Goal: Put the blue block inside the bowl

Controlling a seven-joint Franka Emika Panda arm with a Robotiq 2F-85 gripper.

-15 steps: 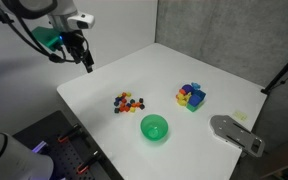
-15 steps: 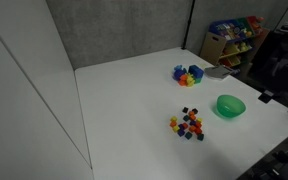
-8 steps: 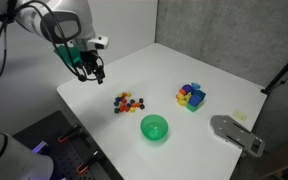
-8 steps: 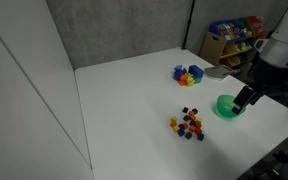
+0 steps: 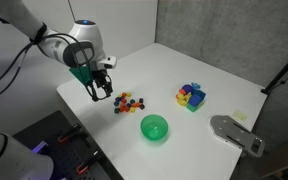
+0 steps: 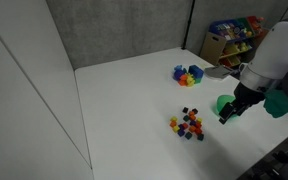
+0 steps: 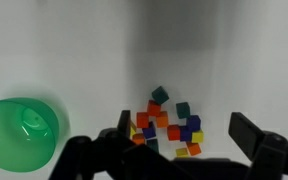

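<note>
A pile of tiny coloured cubes (image 5: 129,101) lies on the white table (image 5: 214,70); it also shows in an exterior view (image 6: 189,124). In the wrist view a small blue block (image 7: 194,122) sits on the right side of the pile, among red, orange, yellow and dark green pieces. The bright green bowl (image 5: 154,127) stands near the pile, at the left in the wrist view (image 7: 19,130), and is partly hidden by the arm in an exterior view (image 6: 229,101). My gripper (image 5: 102,88) hangs open and empty well above the pile, with its fingers either side of it in the wrist view (image 7: 185,124).
A group of larger blue, yellow and purple blocks (image 5: 191,96) stands farther along the table, also seen in an exterior view (image 6: 188,74). A grey flat object (image 5: 234,133) lies at a table corner. A shelf of toys (image 6: 232,38) stands behind the table.
The arm has come down toward the pile of cubes. The gripper stays open and empty. Bowl and blocks have not moved.
</note>
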